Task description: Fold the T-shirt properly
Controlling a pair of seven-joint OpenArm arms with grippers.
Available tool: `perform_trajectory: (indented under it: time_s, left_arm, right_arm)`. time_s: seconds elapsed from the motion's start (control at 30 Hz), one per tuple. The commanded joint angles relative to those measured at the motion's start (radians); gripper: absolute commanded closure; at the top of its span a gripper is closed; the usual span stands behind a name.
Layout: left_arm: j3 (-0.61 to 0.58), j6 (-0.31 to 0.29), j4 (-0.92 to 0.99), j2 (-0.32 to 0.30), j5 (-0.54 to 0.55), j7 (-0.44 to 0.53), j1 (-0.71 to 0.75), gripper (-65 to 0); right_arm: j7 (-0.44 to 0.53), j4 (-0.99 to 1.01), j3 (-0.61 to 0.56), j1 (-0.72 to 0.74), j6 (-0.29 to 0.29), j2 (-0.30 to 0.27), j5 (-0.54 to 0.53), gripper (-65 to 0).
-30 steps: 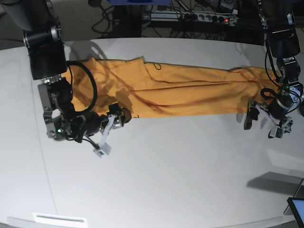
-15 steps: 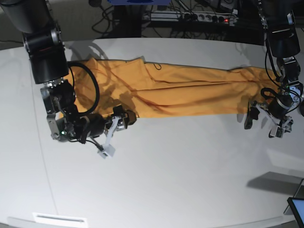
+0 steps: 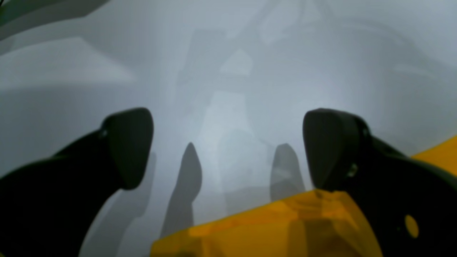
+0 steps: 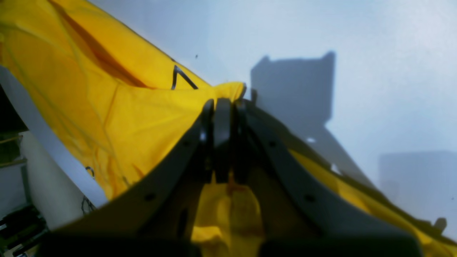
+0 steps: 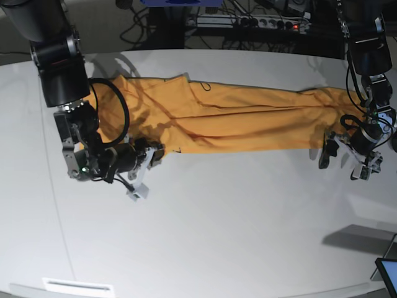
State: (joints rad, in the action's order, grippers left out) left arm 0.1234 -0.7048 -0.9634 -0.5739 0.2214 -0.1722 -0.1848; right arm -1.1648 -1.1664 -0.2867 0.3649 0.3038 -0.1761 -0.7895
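Note:
The orange-yellow T-shirt (image 5: 248,118) lies as a long band across the far half of the white table (image 5: 236,223). My right gripper (image 5: 152,154), on the base view's left, is at the shirt's near-left corner. In the right wrist view its jaws are shut (image 4: 223,105) on a fold of the shirt (image 4: 107,107). My left gripper (image 5: 343,160) is just off the shirt's near-right end. In the left wrist view it is open (image 3: 228,150) over bare table, with the shirt's edge (image 3: 267,228) just behind its fingertips.
Cables and a power strip (image 5: 248,23) run behind the table's far edge. A screen corner (image 5: 388,273) sits at the near right. A white label strip (image 5: 77,287) lies at the near-left edge.
My right gripper shifted slightly right along the shirt's near-left corner, then drew back left. The left arm and the shirt's right end have not moved.

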Motion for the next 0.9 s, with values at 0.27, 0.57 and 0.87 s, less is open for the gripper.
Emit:
perform_trajectory:
  time_s: [0.27,0.57,0.87]
  left_arm:
    - [0.006,0.007,-0.015,-0.027,0.016,0.026,-0.018,-65.0]
    - [0.006,0.007,-0.015,-0.025,0.016,0.026,-0.022,-65.0]
    - [0.006,0.007,-0.015,-0.024,0.016,0.026,-0.020,-65.0]
  right_arm:
    - [-0.086,-0.228,0.010,0.001,-0.004,-0.003,-0.005,-0.7]
    - [-0.143,-0.355,0.083,-0.063,-0.005,-0.001,-0.005,-0.7]
    - [-0.137,-0.360,0.077,-0.063,-0.005,-0.001,-0.003,-1.0]
